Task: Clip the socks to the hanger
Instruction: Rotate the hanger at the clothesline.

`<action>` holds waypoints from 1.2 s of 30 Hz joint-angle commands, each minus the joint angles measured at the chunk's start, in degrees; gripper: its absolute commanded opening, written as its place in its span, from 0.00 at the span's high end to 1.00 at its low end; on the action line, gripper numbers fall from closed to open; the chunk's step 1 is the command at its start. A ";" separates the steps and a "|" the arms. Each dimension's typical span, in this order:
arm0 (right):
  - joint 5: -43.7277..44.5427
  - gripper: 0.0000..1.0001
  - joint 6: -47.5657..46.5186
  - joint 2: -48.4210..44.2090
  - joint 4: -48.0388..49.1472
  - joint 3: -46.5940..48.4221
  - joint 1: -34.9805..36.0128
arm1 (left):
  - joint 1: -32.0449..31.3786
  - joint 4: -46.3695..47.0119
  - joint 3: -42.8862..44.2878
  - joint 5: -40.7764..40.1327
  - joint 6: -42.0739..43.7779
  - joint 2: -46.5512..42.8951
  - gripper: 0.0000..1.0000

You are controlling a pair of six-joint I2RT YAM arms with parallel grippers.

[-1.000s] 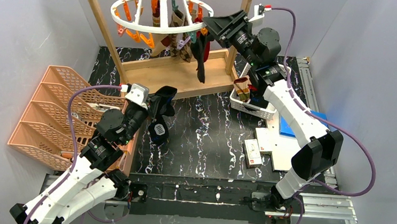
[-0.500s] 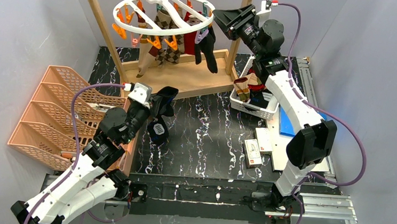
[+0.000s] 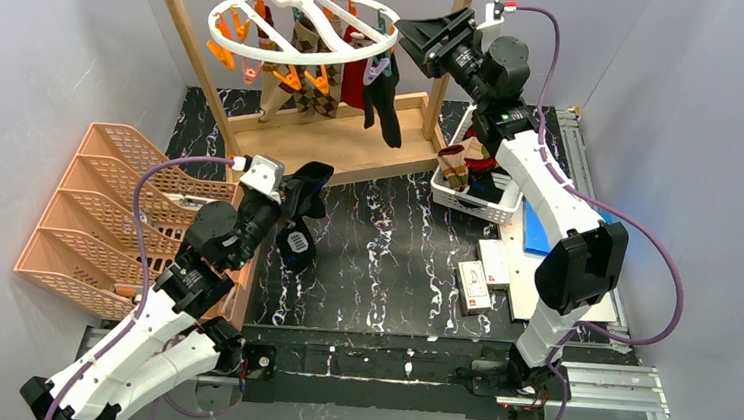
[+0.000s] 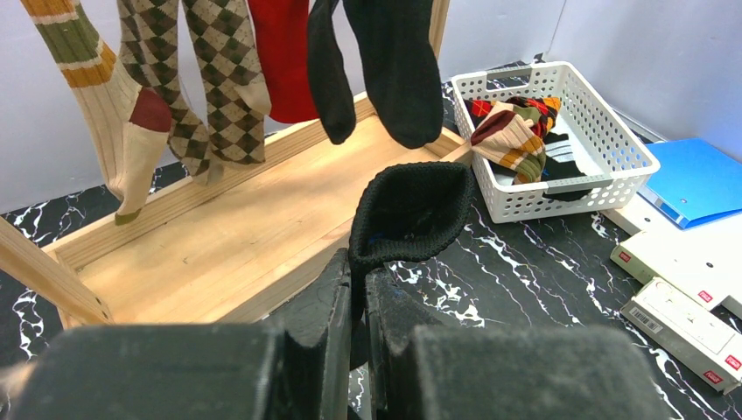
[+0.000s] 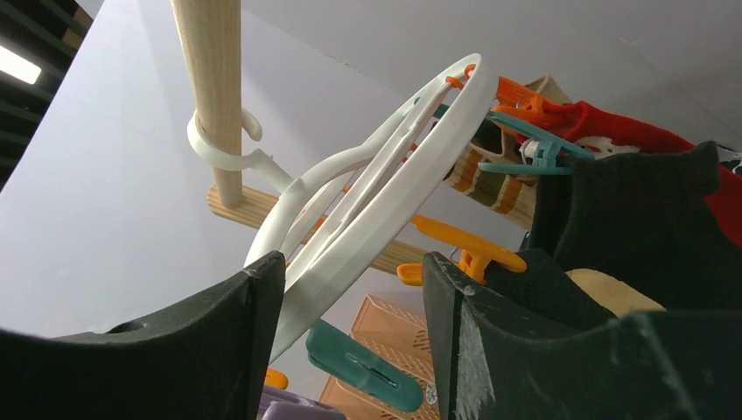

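The hanger (image 3: 260, 54), a white ring with orange and teal clips, hangs from the wooden frame (image 3: 192, 50). Argyle (image 4: 223, 79), red (image 4: 284, 61) and black socks (image 4: 394, 70) dangle from it. My right gripper (image 3: 402, 34) is up at the ring's right rim and stands open. The hanger's rim (image 5: 385, 210) runs between the fingers, close to the left one, and a teal clip (image 5: 363, 367) hangs just below. My left gripper (image 4: 359, 280) is shut on a black sock (image 4: 411, 210) over the table, below and in front of the hanger.
A white basket (image 3: 474, 206) with more socks (image 4: 512, 131) sits right of the frame's wooden base (image 3: 353, 148). An orange lattice rack (image 3: 96, 218) lies at the left. A blue folder (image 3: 547, 234) and white boxes (image 3: 488, 279) lie at the right.
The right gripper has moved from beside the hung socks to the ring's right rim. The ring has turned and the socks have swung. The left arm has stayed still with its sock.
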 commanded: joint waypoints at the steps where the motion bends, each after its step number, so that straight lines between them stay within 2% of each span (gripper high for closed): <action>1: -0.87 0.33 -1.66 -2.79 2.89 1.57 0.01 | -0.21 1.89 1.44 -0.55 -0.04 -0.59 1.00; 19: -3.22 0.21 -2.39 -3.91 2.69 1.45 -1.11 | -0.25 1.19 1.87 -0.32 -0.23 -0.74 1.00; 24: -3.14 0.16 -5.25 -5.77 1.80 0.48 -1.32 | -0.25 0.85 1.86 -0.14 -0.26 -0.85 1.00; 32: -3.37 0.13 -7.43 -10.23 0.73 -3.80 -2.54 | -0.19 0.66 2.01 0.16 -0.43 -0.95 1.00; 36: -0.60 0.13 -14.40 -15.49 -2.17 -5.92 -2.56 | -0.19 0.48 2.39 0.25 -0.22 -0.87 1.00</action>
